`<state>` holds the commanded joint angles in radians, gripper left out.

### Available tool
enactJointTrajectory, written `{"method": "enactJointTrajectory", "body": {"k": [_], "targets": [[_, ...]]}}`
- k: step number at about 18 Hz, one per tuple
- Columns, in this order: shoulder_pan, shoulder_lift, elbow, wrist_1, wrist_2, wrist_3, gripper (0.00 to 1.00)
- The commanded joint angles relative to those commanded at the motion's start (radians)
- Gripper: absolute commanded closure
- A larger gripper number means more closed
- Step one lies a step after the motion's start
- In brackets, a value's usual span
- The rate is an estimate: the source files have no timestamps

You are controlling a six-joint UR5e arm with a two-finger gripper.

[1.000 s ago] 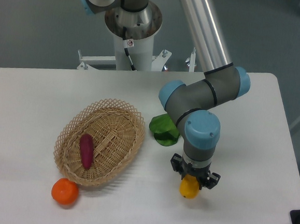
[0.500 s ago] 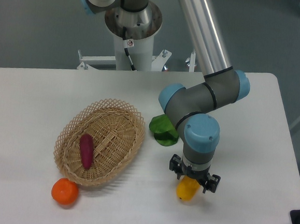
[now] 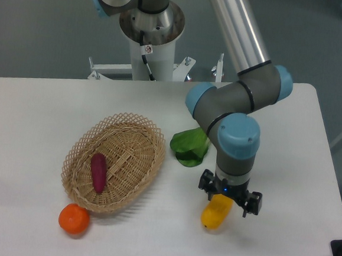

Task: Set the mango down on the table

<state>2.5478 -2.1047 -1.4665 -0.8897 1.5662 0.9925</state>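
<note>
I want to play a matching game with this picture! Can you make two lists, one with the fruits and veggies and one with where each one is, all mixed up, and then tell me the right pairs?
Things:
1. mango
2. purple sweet potato
3. orange
4. green leafy vegetable

Places:
A. on the table, just outside the near end of the basket
B. lying inside the basket
C. under the gripper, near the front of the table
D. on the table, between the basket and the robot arm

Pairs: 1-C, 2-B, 3-A, 4-D
</note>
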Motion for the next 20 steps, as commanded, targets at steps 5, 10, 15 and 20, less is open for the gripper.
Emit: {"method": "enactJointTrajectory", "body": {"k": [5, 10, 15, 20], "targets": [[0.058, 0.014, 0.000, -0.003, -0.043, 0.135, 0.00], [0.100, 0.025, 0.002, -0.005, -0.034, 0.187, 0.00], [0.126, 0.040, 0.015, -0.087, -0.034, 0.271, 0.00], [0.134, 0.035, 0.090, -0.253, -0.031, 0.327, 0.00]]}}
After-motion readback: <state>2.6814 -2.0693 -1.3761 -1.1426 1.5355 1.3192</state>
